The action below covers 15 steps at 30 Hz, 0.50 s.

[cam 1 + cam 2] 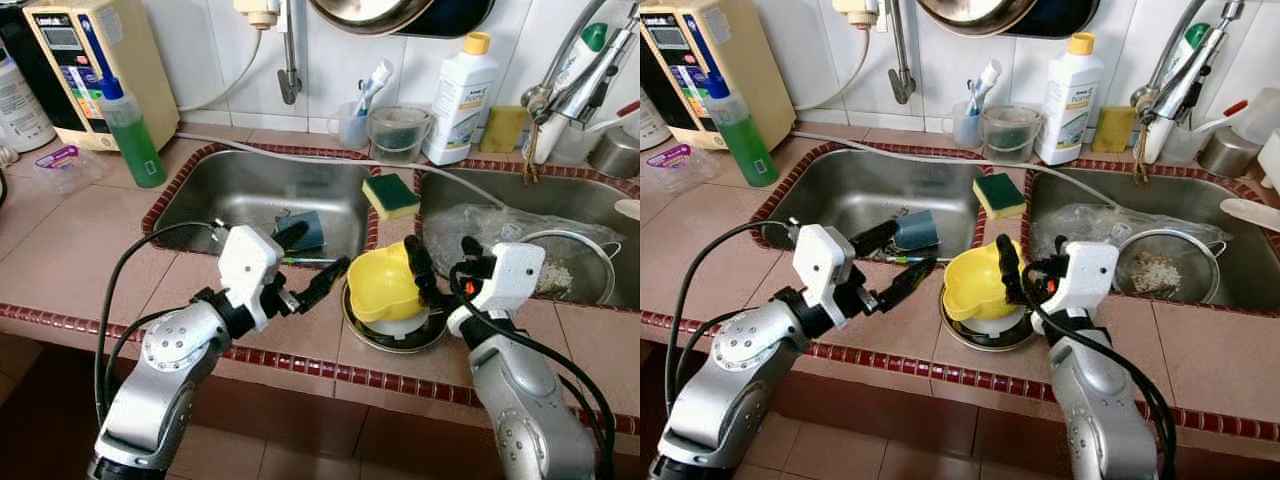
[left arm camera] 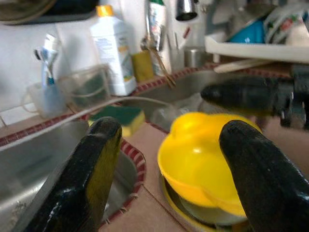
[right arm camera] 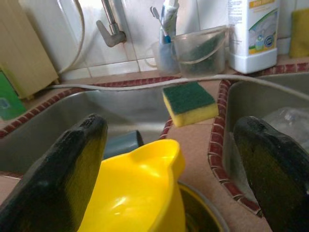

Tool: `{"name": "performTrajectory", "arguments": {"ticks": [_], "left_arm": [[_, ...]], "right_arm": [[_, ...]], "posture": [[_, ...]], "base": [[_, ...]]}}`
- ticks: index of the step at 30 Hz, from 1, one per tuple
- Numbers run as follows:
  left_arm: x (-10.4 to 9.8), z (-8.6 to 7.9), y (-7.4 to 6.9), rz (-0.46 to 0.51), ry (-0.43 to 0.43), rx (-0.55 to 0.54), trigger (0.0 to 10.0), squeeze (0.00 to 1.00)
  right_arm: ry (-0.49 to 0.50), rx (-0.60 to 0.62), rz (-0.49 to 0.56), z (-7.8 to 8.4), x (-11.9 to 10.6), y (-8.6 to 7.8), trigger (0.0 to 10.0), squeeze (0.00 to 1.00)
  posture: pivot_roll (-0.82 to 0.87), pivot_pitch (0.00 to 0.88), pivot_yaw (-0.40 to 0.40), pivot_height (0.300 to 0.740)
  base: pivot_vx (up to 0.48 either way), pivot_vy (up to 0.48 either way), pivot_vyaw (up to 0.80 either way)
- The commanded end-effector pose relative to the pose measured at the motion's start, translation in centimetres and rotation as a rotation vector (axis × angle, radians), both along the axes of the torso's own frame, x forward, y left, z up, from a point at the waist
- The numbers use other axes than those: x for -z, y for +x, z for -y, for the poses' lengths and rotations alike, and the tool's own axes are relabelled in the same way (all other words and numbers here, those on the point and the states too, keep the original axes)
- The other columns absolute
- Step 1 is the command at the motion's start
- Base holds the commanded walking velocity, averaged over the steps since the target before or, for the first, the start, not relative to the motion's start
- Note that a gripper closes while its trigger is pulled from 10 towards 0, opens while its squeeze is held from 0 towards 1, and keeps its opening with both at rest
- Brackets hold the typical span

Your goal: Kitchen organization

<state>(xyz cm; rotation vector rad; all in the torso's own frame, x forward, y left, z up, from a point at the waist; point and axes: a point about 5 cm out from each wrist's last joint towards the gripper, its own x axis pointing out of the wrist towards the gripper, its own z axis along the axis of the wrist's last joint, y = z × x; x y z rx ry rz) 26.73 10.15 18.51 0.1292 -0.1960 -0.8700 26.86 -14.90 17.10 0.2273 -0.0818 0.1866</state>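
From here the head views are bright and evenly lit, sharp across the counter (image 1: 60,230), with soft glare on the steel sink (image 1: 250,190) and on my silver arms. Straight tile lines bow slightly toward the edges. Under the counter it falls to deep shadow. My wrist views are softer: the black fingers (image 2: 87,183) are blurred up close, the yellow bowl (image 3: 140,193) glints, and the wall (image 3: 140,29) behind is washed out.

Right gripper (image 3: 169,159) fingers are standing spread either side of a yellow bowl (image 3: 137,193); green-and-yellow sponge (image 3: 189,103) is lying beyond.
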Motion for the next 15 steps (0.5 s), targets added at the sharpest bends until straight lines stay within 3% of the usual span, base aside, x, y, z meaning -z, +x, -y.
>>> {"name": "performTrajectory", "arguments": {"ticks": [1,13,15], "left_arm": [[-0.26,0.12,-0.48,0.023,0.022,0.030,10.0,0.00],[-0.34,0.38,-0.78,0.028,0.041,0.075,10.0,0.00],[-0.39,0.39,-0.76,0.029,0.040,0.077,10.0,0.00]], "right_arm": [[0.026,-0.004,-0.008,-0.05,-0.41,-0.32,10.0,0.00],[0.204,0.014,-0.148,-0.41,-0.85,-0.62,10.0,0.00],[0.199,0.011,-0.154,-0.61,-0.97,-0.64,10.0,0.00]], "posture": [[-0.16,0.116,0.050,0.740],[-0.16,0.106,0.055,0.740],[-0.16,0.106,0.057,0.740]], "base": [[0.000,0.000,0.00],[0.000,0.000,0.00],[0.000,0.000,0.00]]}}
